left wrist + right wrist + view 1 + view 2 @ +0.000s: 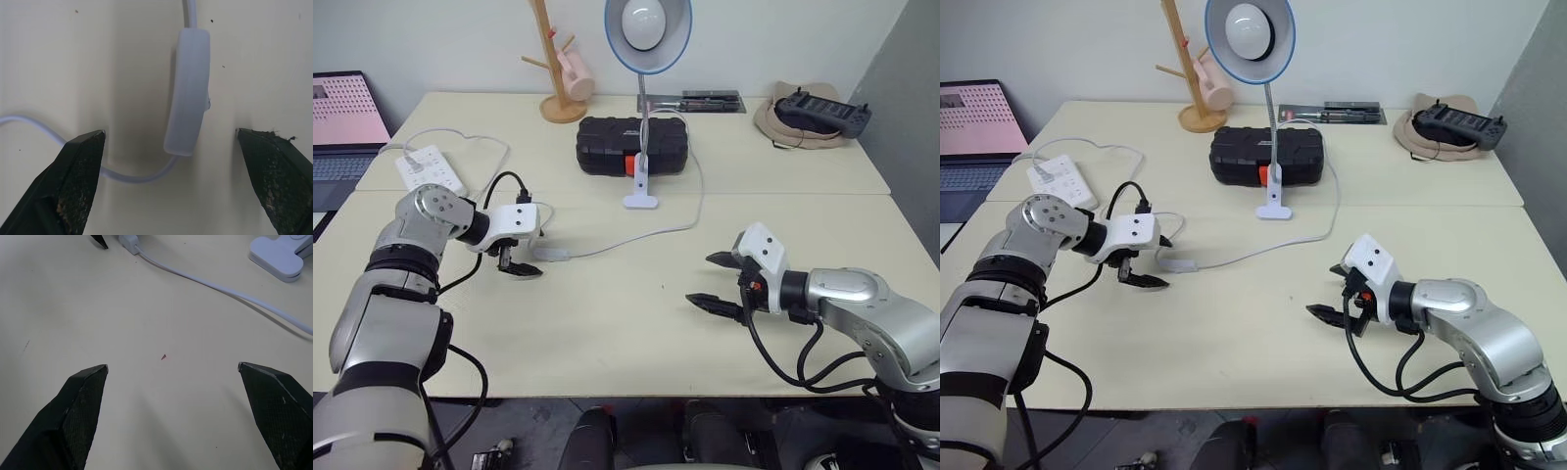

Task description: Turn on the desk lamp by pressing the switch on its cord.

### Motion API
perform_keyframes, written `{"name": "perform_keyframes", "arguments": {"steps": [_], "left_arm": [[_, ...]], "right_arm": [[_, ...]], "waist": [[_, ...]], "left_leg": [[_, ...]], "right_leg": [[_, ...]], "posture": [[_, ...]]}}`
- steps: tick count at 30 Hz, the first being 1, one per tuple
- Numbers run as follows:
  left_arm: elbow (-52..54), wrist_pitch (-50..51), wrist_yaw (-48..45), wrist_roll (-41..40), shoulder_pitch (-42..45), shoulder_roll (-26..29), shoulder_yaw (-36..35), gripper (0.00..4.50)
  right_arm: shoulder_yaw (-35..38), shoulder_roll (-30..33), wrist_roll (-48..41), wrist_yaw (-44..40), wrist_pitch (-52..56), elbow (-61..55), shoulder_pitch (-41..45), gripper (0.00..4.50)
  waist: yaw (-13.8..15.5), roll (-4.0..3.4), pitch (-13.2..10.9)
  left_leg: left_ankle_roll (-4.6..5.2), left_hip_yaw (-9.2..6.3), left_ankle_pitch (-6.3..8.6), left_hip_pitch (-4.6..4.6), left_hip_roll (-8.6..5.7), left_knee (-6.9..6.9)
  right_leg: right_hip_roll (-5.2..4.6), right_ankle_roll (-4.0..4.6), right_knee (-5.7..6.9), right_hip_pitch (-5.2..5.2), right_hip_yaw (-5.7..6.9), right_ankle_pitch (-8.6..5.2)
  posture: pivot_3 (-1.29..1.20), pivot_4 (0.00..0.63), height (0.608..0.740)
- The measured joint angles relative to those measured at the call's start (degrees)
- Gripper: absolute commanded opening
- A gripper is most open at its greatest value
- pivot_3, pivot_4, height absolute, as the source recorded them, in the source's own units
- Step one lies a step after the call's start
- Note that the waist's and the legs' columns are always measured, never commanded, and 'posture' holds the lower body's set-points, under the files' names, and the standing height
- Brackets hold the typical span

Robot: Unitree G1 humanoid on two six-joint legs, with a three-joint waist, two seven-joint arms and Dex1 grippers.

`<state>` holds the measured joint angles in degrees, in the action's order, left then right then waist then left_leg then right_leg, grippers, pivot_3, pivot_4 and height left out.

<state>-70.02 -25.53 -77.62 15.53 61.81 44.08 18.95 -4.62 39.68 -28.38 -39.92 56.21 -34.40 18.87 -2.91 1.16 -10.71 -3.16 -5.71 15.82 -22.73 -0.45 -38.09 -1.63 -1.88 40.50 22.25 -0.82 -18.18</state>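
Right now the left gripper (pixel 516 265) hangs low over the tabletop (pixel 626 333) with its two black fingers (pixel 80 171) spread apart and pointing down. It holds nothing. The switch (pixel 187 93) lies flat on the tabletop in the gap between those fingers, a bit past their tips in the left wrist view, and neither finger touches it. From the head views the switch sits just beside the gripper, on the side toward the middle of the tabletop.

The cord (pixel 636 237) runs from the switch across the tabletop, curves up on the right side of the desk lamp (pixel 647 34) and comes back near the lamp's white base (pixel 640 201). Another part of the cord loops back from the switch toward the white power strip (pixel 431 167) on the left side of the tabletop. The lamp stands near the middle, with its round blue-rimmed shade facing the camera. A black case (pixel 631 144) lies just behind the lamp's base.

The right gripper (pixel 717 282) hovers over a bare part of the tabletop on the right, well apart from the switch. Its fingers (pixel 83 401) are spread wide and hold nothing.

A wooden mug tree (pixel 556 69) with a pink mug stands at the back. A laptop (pixel 347 122) sits at the far left.
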Motion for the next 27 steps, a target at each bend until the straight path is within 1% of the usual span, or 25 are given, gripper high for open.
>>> {"name": "perform_keyframes", "arguments": {"steps": [4,10,11,12,15,16,17,21,24,27], "left_arm": [[-1.7,-0.3,0.9,0.7,0.6,-0.9,-0.4,3.05],[-2.7,-0.3,1.0,1.0,0.7,-1.5,-0.9,1.53],[-2.7,-0.2,1.0,1.1,0.7,-1.5,-0.9,1.45],[-2.8,-0.1,1.0,1.1,0.7,-1.5,-1.1,1.15],[-3.1,0.0,1.1,1.1,0.7,-1.5,-1.3,0.52],[-3.2,0.1,0.9,1.0,0.7,-1.5,-1.5,0.40],[-3.2,0.3,0.4,0.9,0.7,-1.5,-1.8,0.38],[-3.3,2.2,-3.4,-1.1,0.8,-2.1,-3.9,0.38],[-1.9,4.6,-7.1,-3.7,1.2,-3.6,-6.0,0.38],[8.4,10.7,-13.0,-11.1,0.0,-5.2,-5.4,0.38]], "right_arm": [[0.0,0.1,-0.1,0.1,0.4,0.0,0.0,4.50],[0.0,0.4,-0.6,0.2,0.5,0.0,0.0,4.50],[0.0,0.4,-0.7,0.3,0.5,-0.1,0.0,4.50],[0.0,0.4,-0.8,0.4,0.5,-0.1,0.0,4.50],[0.0,0.6,-1.2,0.6,0.5,-0.2,0.0,4.50],[0.0,0.6,-1.2,0.6,0.5,-0.2,0.0,4.50],[0.0,0.8,-1.3,0.6,0.5,-0.2,0.0,4.50],[0.1,1.5,-1.8,0.5,0.5,-0.2,-0.2,4.50],[0.8,2.3,-2.1,0.2,0.3,-0.3,-0.7,4.50],[2.8,5.2,-2.9,-1.6,0.3,-0.6,-2.9,4.50]], "waist": [[0.0,-0.01,0.0],[0.1,0.00,0.0],[0.1,0.00,0.0],[0.1,-0.01,0.0],[0.1,0.00,0.0],[0.1,0.00,0.0],[0.0,0.00,0.0],[0.0,0.00,0.0],[0.1,0.00,0.0],[0.4,0.00,0.0]], "left_leg": [[0.02,-0.03,-0.01,0.05,-0.01,0.00],[0.06,-0.06,-0.04,0.06,-0.02,-0.03],[0.06,-0.05,-0.04,0.06,-0.02,-0.03],[0.06,-0.06,-0.04,0.06,-0.02,-0.03],[0.07,-0.09,-0.04,0.06,-0.01,-0.03],[0.07,-0.09,-0.04,0.06,-0.01,-0.03],[0.07,-0.08,-0.04,0.05,-0.01,-0.03],[0.06,-0.12,-0.04,-0.01,-0.01,-0.03],[0.06,-0.18,-0.04,-0.08,-0.02,-0.05],[0.05,-0.30,-0.05,-0.13,0.06,-0.09]], "right_leg": [[-0.01,0.00,0.11,-0.02,0.01,0.00],[-0.01,0.00,0.22,-0.02,0.01,0.00],[-0.01,0.00,0.23,-0.02,0.01,0.00],[0.00,0.00,0.24,-0.01,0.02,0.00],[0.00,0.00,0.26,-0.01,0.03,0.00],[0.00,0.00,0.25,-0.01,0.03,0.00],[0.00,0.00,0.25,0.00,0.03,0.00],[0.00,0.00,0.23,0.02,0.05,0.00],[-0.01,0.00,0.22,0.02,0.08,0.00],[-0.06,0.00,0.21,0.02,0.05,0.00]], "posture": [[0.00,0.150,0.740],[0.00,0.150,0.740],[0.00,0.150,0.740],[0.00,0.150,0.740],[0.00,0.150,0.740],[0.00,0.150,0.740],[0.00,0.150,0.740],[0.00,0.150,0.740],[0.00,0.150,0.740],[0.00,0.150,0.740]]}}
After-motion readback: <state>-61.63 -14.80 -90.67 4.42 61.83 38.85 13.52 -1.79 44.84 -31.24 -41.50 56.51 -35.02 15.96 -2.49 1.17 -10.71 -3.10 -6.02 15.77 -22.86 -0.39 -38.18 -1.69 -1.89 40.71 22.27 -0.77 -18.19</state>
